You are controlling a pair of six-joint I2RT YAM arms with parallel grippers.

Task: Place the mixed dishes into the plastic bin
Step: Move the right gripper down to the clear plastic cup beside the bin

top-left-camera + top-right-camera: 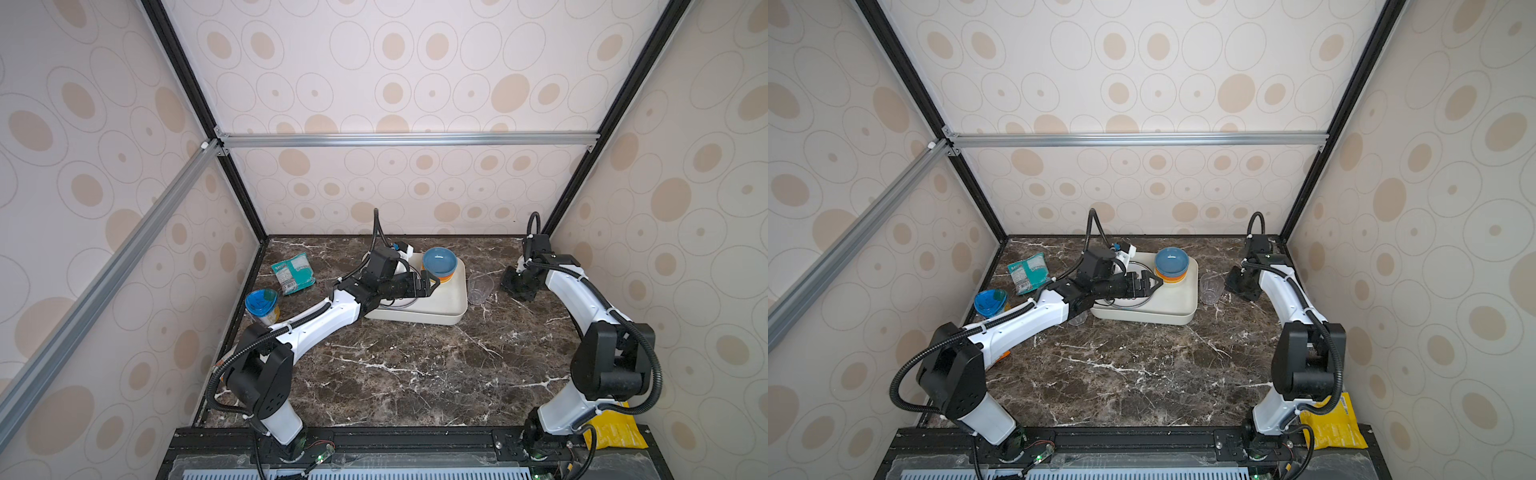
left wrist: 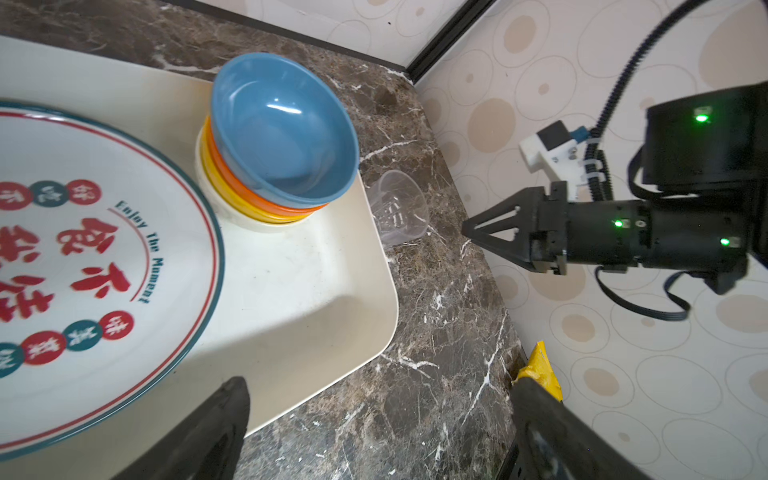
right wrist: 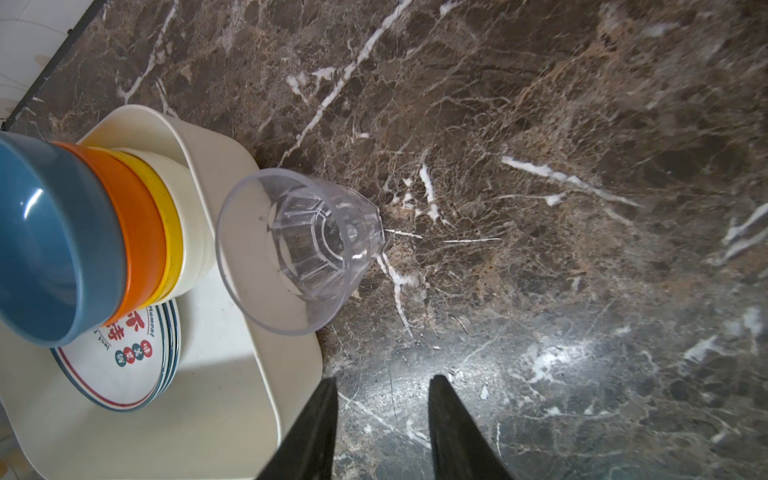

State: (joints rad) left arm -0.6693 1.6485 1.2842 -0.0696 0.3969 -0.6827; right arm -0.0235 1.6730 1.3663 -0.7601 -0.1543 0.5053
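1. While my left claw (image 1: 434,282) hangs over the white bin (image 1: 453,312) in a top view, the clear cup (image 1: 481,286) stands just beside it, at the bin's 3 o'clock.
2. From my left wrist, my left claw (image 2: 380,386) is wide open and empty; a plate (image 2: 83,270) and stacked bowls (image 2: 286,129) sit in the bin.
3. From my right wrist, my right claw (image 3: 383,380) is partly open, empty, near the cup.

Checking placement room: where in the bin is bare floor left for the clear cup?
In the plastic bin, the near-right corner is bare, bordered by the plates, the bowl stack and the right wall. Far-right corner and left side are crowded.
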